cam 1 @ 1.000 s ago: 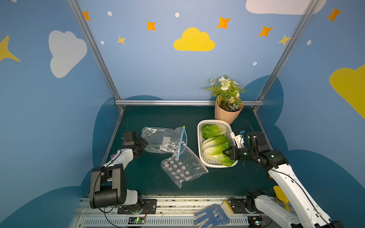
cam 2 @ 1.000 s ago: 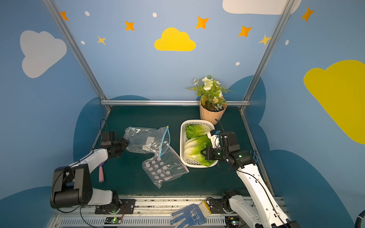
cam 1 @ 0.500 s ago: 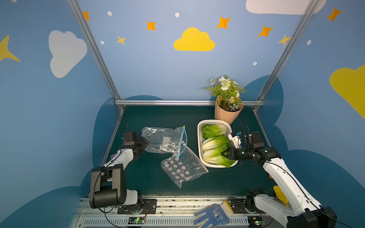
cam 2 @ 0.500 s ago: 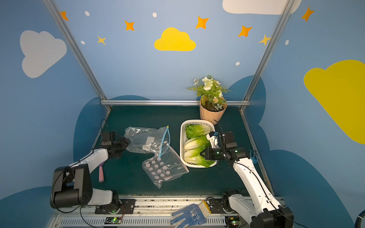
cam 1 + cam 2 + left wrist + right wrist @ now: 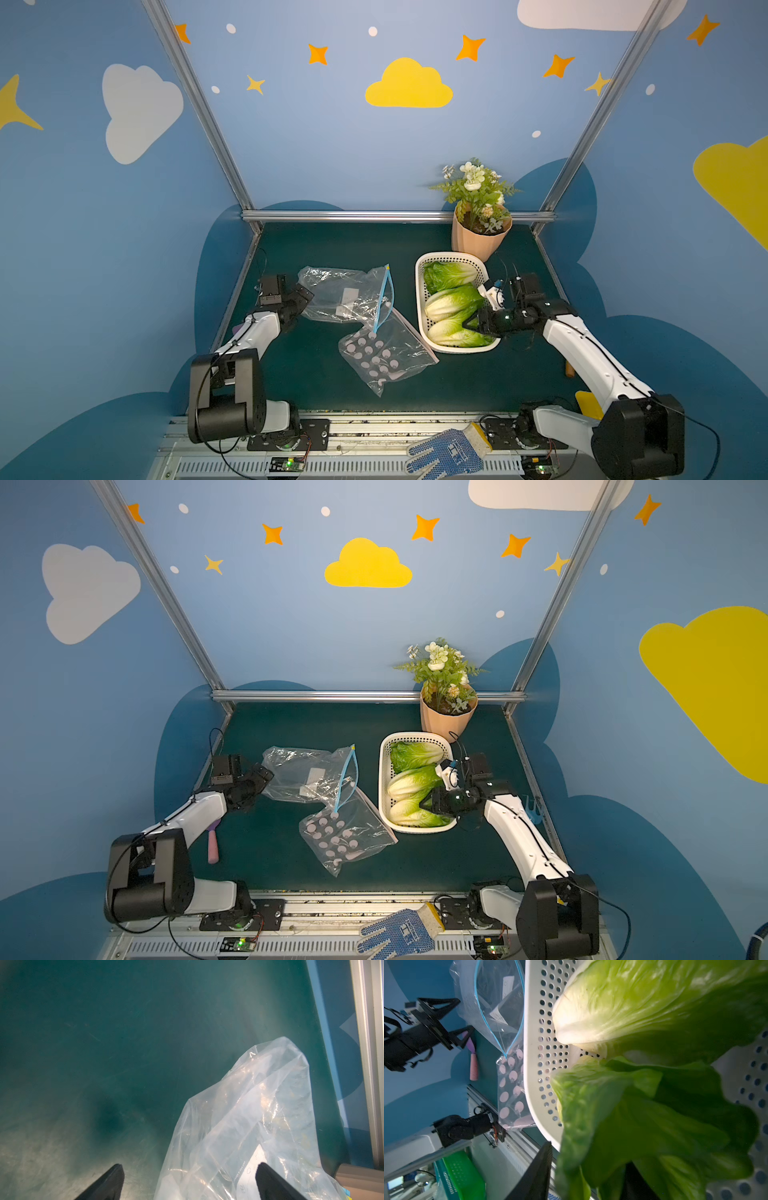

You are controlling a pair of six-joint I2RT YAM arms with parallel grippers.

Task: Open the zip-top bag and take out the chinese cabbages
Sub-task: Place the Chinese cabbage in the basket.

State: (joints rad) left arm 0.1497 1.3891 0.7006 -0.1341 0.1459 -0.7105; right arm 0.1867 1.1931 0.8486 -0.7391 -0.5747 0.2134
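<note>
Three cabbages (image 5: 453, 307) lie in the white basket (image 5: 419, 291), near the back right corner of the table (image 5: 332, 249). Right gripper (image 5: 471, 323): fingers parted around the front cabbage's leaf tips. Left gripper (image 5: 302, 303): fingers spread wide, straddling the zip-top bag (image 5: 345, 295) near the left edge.
</note>
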